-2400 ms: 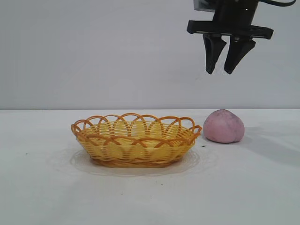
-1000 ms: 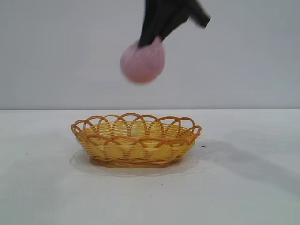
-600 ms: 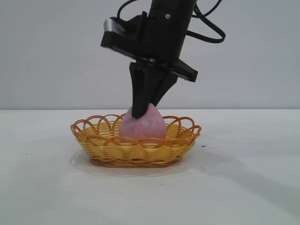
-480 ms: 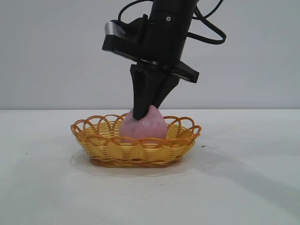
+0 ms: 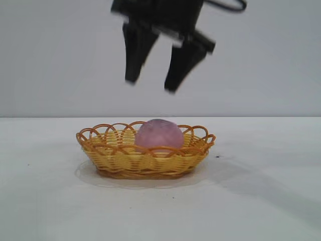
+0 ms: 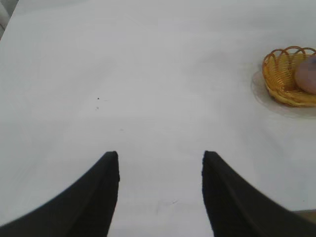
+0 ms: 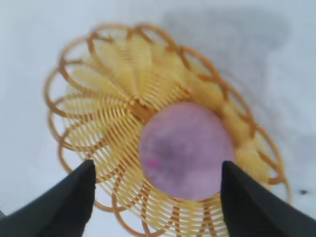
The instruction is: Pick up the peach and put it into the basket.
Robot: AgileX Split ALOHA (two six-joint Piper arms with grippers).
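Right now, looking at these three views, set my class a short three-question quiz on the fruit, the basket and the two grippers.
1. True or false: the peach lies inside the basket.
2. The right gripper is: A) shut on the peach, B) open above the basket, C) resting on the table.
3. Fill in: the left gripper hangs open over bare ____.

Key: 1 true; 2 B; 3 table.
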